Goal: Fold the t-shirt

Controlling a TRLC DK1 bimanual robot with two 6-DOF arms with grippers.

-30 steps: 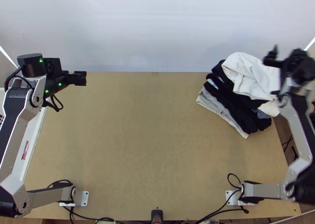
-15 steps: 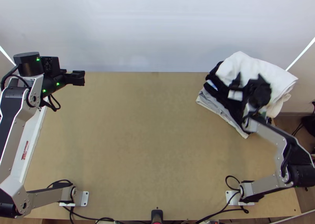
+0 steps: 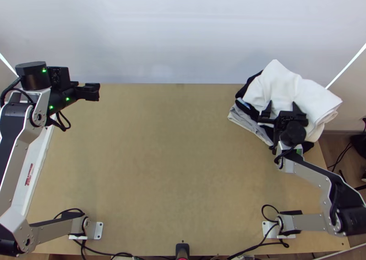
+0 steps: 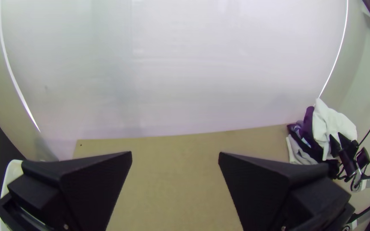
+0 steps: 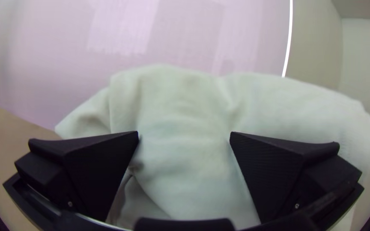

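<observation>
At the far left of the worktop [image 3: 160, 168], my left pincer [image 3: 99, 91] sits edge-on from above; its wrist view shows the fingers apart. Far right, my right pincer [image 3: 282, 103], also apart, blocks some of the bunched white cloth [image 3: 315, 95] atop stacked clothes [image 3: 244, 118]; its wrist view shows cloth between the fingers.

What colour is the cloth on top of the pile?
The cloth is white, clearest in the top view.
</observation>
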